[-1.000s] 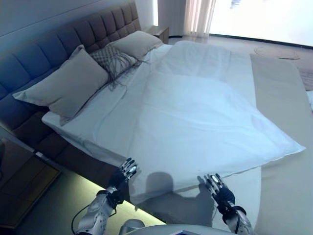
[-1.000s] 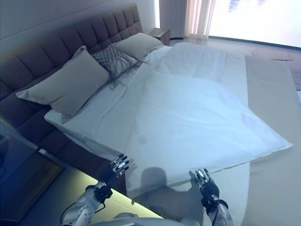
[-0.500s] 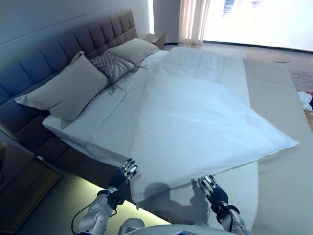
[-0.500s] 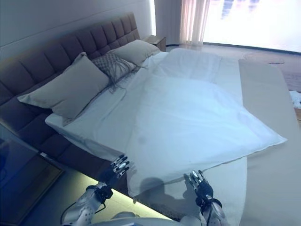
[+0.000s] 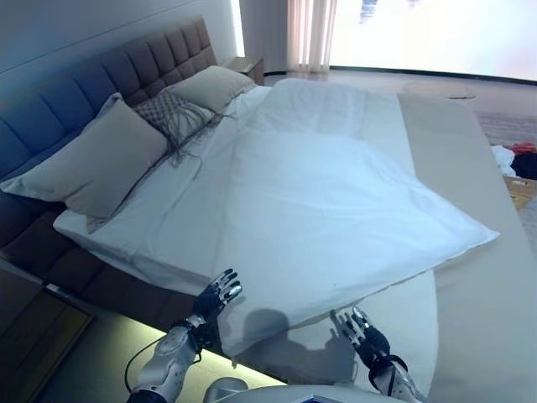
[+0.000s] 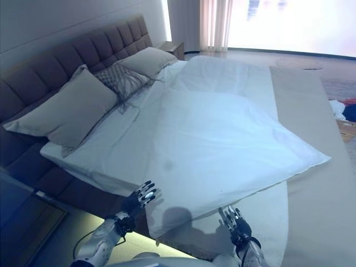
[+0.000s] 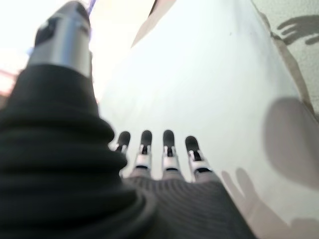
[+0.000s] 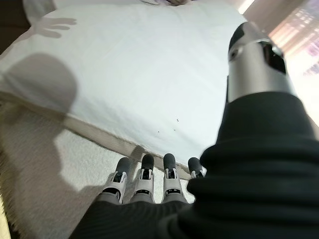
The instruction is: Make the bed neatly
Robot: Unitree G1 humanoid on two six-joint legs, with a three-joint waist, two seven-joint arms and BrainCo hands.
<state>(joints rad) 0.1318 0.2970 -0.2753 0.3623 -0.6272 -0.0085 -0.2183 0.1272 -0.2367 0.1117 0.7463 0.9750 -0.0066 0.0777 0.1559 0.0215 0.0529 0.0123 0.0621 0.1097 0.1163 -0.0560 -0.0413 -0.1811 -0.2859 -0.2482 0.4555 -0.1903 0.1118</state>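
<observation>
the bed (image 5: 470,277) fills most of the frame, running from lower centre up toward the bright window at the top; a white duvet (image 5: 327,210) lies over it at a slant, its near corner hanging off the bed's edge at lower centre and its right corner (image 5: 491,239) poking out at mid right, so a strip of white sheet (image 5: 403,323) shows below its lower edge; a beige cover (image 5: 487,336) runs down the right side of the bed; at upper left a padded headboard (image 5: 101,88) stands behind three pillows: a large grey one (image 5: 92,164) at left, a patterned one (image 5: 172,113) next up, and another grey one (image 5: 210,84) beyond it, the patterned one touching both; more sheet (image 5: 143,222) lies bare between the pillows and the duvet's left edge; a nightstand (image 5: 247,65) sits past the headboard's far end at the top; the left hand (image 5: 216,295) is at lower left, fingers straight and spread, just beside the duvet's hanging near corner, and whether it touches the cloth i cannot tell; its wrist view shows the fingers (image 7: 168,149) extended over the white cloth, holding nothing; the right hand (image 5: 362,334) is at lower centre-right, fingers spread and straight, over the sheet just below the duvet's lower edge; its wrist view shows the fingers (image 8: 144,174) extended above the sheet with the duvet's hem just ahead, nothing pinched; at the far right edge some clothes (image 5: 516,158) lie on the floor.
</observation>
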